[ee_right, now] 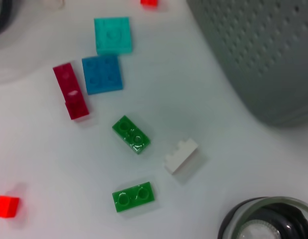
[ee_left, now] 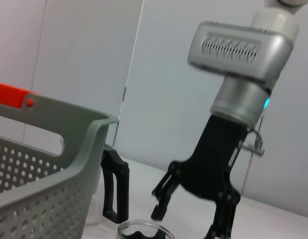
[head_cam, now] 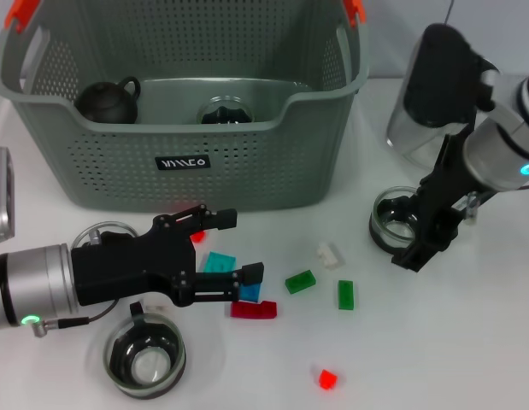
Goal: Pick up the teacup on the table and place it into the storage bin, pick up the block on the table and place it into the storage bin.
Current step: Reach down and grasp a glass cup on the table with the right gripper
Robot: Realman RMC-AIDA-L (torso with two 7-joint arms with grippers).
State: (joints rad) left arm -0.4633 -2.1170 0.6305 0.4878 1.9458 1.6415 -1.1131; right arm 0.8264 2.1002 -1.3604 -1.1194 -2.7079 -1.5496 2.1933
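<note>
While our left gripper (head_cam: 226,248) hangs spread and empty over scattered blocks (head_cam: 300,281), the storage bin (head_cam: 119,158) holds a black teapot (head_cam: 108,101) and glass teacup (head_cam: 227,112); our right gripper (head_cam: 415,229) straddles another teacup (head_cam: 392,218), spread.

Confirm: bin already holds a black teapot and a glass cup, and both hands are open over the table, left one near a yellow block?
Not yellow. The head view shows the left hand open over teal block; the rest holds.
</note>
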